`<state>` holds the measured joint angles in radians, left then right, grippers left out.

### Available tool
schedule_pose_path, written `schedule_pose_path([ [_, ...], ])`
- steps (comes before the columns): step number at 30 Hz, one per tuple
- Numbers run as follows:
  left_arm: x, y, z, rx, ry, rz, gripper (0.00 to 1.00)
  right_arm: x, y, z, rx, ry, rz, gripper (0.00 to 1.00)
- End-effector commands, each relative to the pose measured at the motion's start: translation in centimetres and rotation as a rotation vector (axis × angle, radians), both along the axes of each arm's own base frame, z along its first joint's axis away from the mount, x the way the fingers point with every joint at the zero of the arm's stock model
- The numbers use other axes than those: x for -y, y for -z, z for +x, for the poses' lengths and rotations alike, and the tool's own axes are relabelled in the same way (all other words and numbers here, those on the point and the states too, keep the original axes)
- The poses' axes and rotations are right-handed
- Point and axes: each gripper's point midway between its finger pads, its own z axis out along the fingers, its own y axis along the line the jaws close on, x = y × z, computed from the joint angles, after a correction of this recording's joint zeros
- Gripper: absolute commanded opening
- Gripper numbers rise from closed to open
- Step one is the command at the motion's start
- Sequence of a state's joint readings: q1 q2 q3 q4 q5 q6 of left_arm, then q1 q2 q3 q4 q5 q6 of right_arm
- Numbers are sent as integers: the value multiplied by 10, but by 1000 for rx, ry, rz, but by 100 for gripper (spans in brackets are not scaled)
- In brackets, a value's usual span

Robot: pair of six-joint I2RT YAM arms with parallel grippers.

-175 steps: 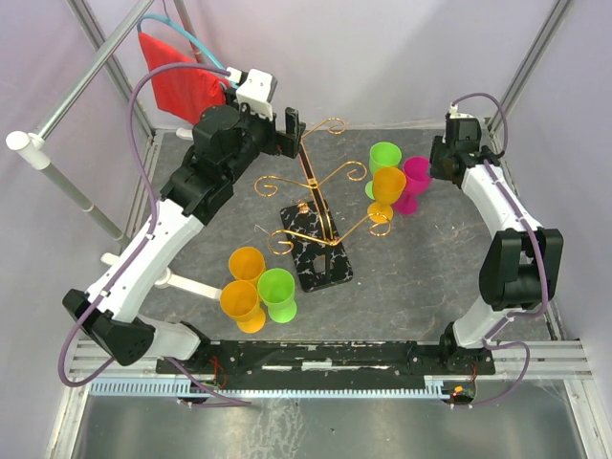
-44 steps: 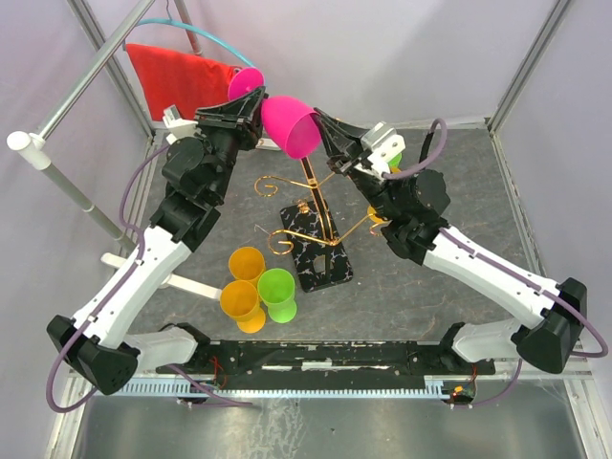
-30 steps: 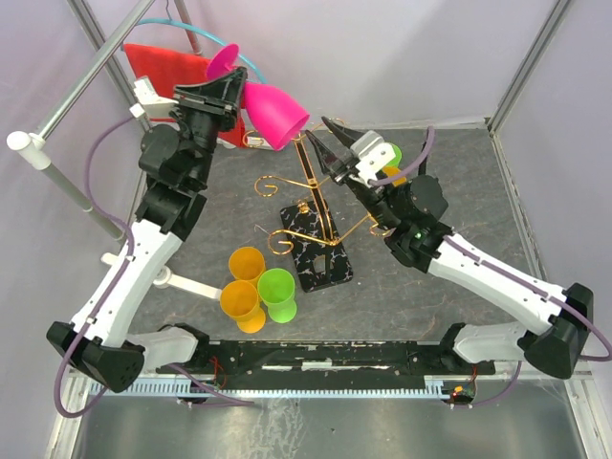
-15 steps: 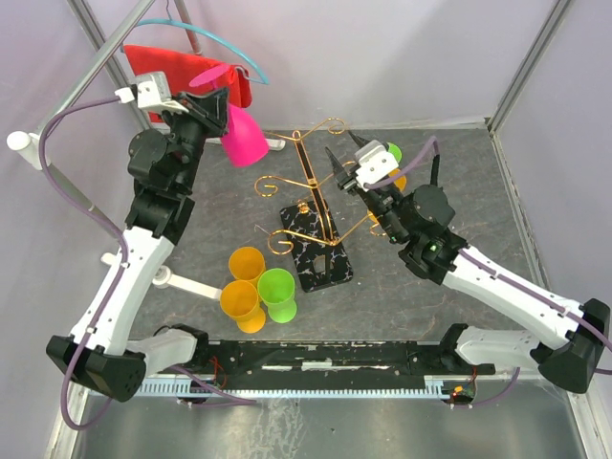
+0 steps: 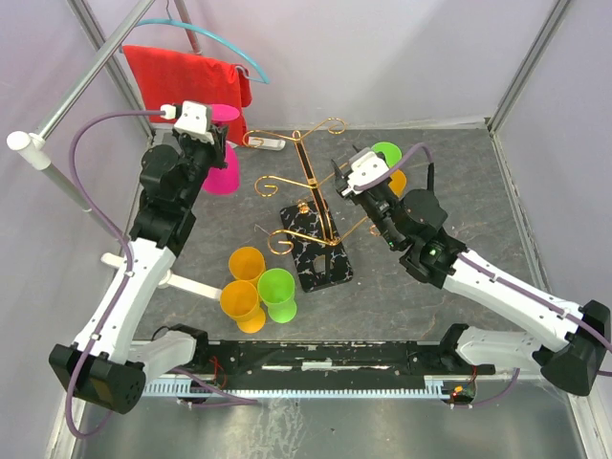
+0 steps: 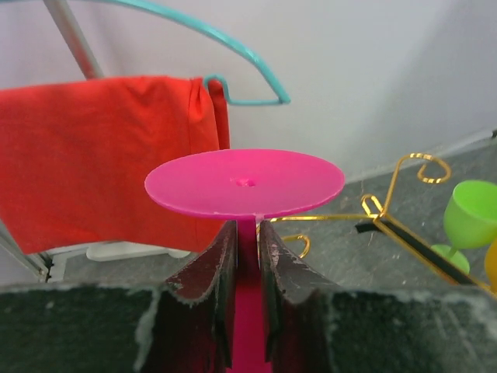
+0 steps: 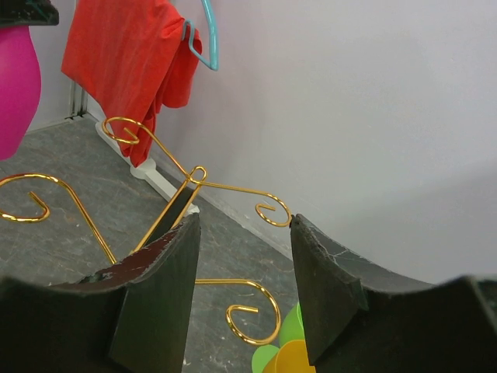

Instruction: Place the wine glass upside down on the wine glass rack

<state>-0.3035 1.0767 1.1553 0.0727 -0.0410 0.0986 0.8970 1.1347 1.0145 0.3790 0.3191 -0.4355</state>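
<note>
The pink wine glass (image 5: 221, 172) is held by its stem (image 6: 247, 233) in my left gripper (image 5: 212, 143), left of the rack and apart from it. In the left wrist view my left gripper (image 6: 247, 241) is shut on the stem, with the round foot (image 6: 245, 183) just beyond the fingertips. The wine glass rack (image 5: 312, 182), gold wire on a black marbled base (image 5: 317, 253), stands mid-table. My right gripper (image 5: 339, 177) hovers open and empty beside the rack's right arms. In its wrist view the right gripper (image 7: 242, 221) frames the gold scrolls (image 7: 194, 175), and the pink bowl (image 7: 15, 85) shows at far left.
Two orange glasses (image 5: 247, 263) (image 5: 239, 301) and a green one (image 5: 277, 292) stand at front left. A green glass (image 5: 385, 155) and an orange glass (image 5: 394, 180) stand behind my right gripper. A red cloth (image 5: 186, 81) hangs on a teal hanger (image 6: 194, 31) at back left.
The pink glass passed from my right gripper to the left. My left arm swung it left and down, away from the rack top. My right gripper opened and drew back beside the rack.
</note>
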Motion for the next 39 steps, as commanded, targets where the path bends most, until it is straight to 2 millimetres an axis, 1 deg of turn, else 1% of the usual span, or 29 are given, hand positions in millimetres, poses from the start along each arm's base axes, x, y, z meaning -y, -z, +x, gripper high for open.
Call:
schedule_pose_path([
  [1, -11, 1, 9, 38, 48, 41, 3, 14, -12, -7, 18, 26, 44, 58],
  [3, -8, 13, 14, 27, 103, 26, 3, 16, -9, -7, 12, 29, 44, 57],
  [6, -2, 30, 16, 64, 170, 19, 3, 18, -6, -9, 6, 32, 42, 57],
  [7, 1, 29, 14, 87, 205, 18, 3, 18, -5, -9, 5, 33, 39, 57],
  [11, 14, 42, 7, 145, 330, -40, 3, 22, -3, -11, 7, 37, 31, 56],
  [12, 17, 51, 5, 147, 356, -66, 3, 22, -3, -11, 8, 38, 31, 56],
  [15, 22, 60, 1, 183, 406, -92, 3, 26, -3, -13, 11, 42, 26, 56],
  [20, 31, 78, -3, 193, 471, -107, 3, 29, 1, -15, 11, 45, 10, 55],
  [25, 37, 87, -7, 246, 521, -108, 3, 31, 6, -16, 16, 51, -10, 55],
  [28, 41, 98, -3, 236, 544, -94, 3, 31, 7, -16, 18, 51, -16, 55],
  [31, 44, 104, 0, 242, 564, -105, 3, 31, 5, -16, 25, 50, -20, 55],
  [33, 45, 105, 2, 257, 575, -124, 3, 32, 5, -16, 28, 53, -25, 55],
  [36, 43, 101, 7, 299, 566, -144, 3, 33, 7, -15, 28, 57, -36, 55],
  [39, 42, 98, 17, 312, 553, -157, 3, 33, 9, -15, 24, 60, -39, 55],
])
